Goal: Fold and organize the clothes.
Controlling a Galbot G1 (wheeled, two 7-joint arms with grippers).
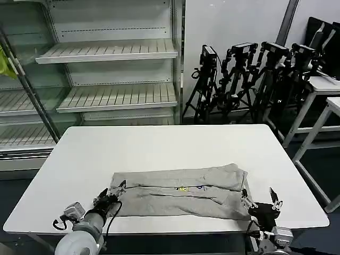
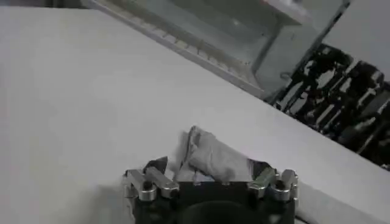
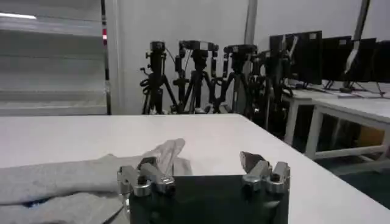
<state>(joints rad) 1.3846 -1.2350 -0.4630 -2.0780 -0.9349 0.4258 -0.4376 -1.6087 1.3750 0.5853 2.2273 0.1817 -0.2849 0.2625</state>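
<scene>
The light grey shirt [image 1: 180, 192] lies folded into a long band across the near half of the white table [image 1: 159, 146], its small coloured print [image 1: 190, 188] facing up. My left gripper [image 1: 112, 192] is closing at the shirt's left end. In the left wrist view a bunched corner of the shirt [image 2: 214, 159] sits between the fingers of the left gripper [image 2: 208, 165]. My right gripper [image 1: 259, 197] is open at the shirt's right end. In the right wrist view the shirt [image 3: 67, 176] has a raised corner beside one finger [image 3: 149, 164] of the right gripper [image 3: 200, 161], with bare table between the jaws.
Empty store shelving [image 1: 106, 79] stands behind the table at the left, with a yellow-green cloth [image 1: 5, 61] at its edge. Black tripods [image 1: 249, 79] crowd the back right, and white desks [image 1: 324, 90] stand to the right. The table's near edge [image 1: 170, 232] runs just below both grippers.
</scene>
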